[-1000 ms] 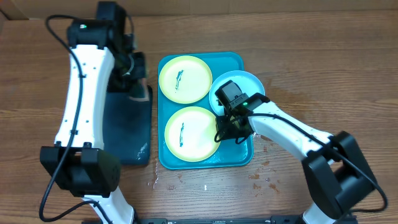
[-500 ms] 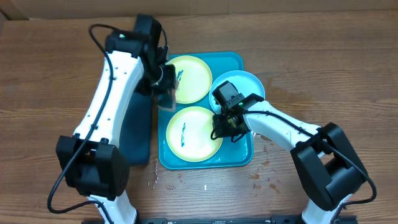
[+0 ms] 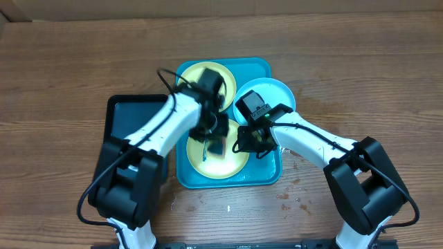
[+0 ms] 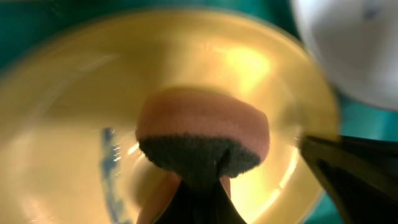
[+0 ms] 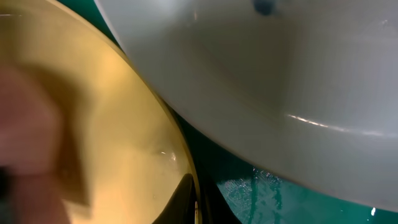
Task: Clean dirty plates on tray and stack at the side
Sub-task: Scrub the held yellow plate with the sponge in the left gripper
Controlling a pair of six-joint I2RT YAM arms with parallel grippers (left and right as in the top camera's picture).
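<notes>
The turquoise tray (image 3: pixel 257 68) holds two yellow-green plates. The light blue plate (image 3: pixel 274 93) leans on its right rim. The far yellow-green plate (image 3: pixel 194 72) is partly hidden by my left arm. My left gripper (image 3: pixel 213 140) is shut on a pink sponge with a dark scouring face (image 4: pixel 202 134), held over the near yellow-green plate (image 3: pixel 232 160). That plate has a teal smear (image 4: pixel 109 158). My right gripper (image 3: pixel 252 142) pinches the near plate's right rim (image 5: pixel 186 163). The right wrist view shows the jaws (image 5: pixel 194 200) closed on that rim, with the light blue plate (image 5: pixel 280 74) above.
A black rectangular tray (image 3: pixel 128 124) lies left of the turquoise tray, under my left arm. Wet spots mark the wooden table (image 3: pixel 297 197) in front of and right of the tray. The two grippers are close together over the near plate.
My left arm has swung right from the black tray to the near yellow-green plate, carrying the sponge. My right gripper has stayed on the plate's rim.
</notes>
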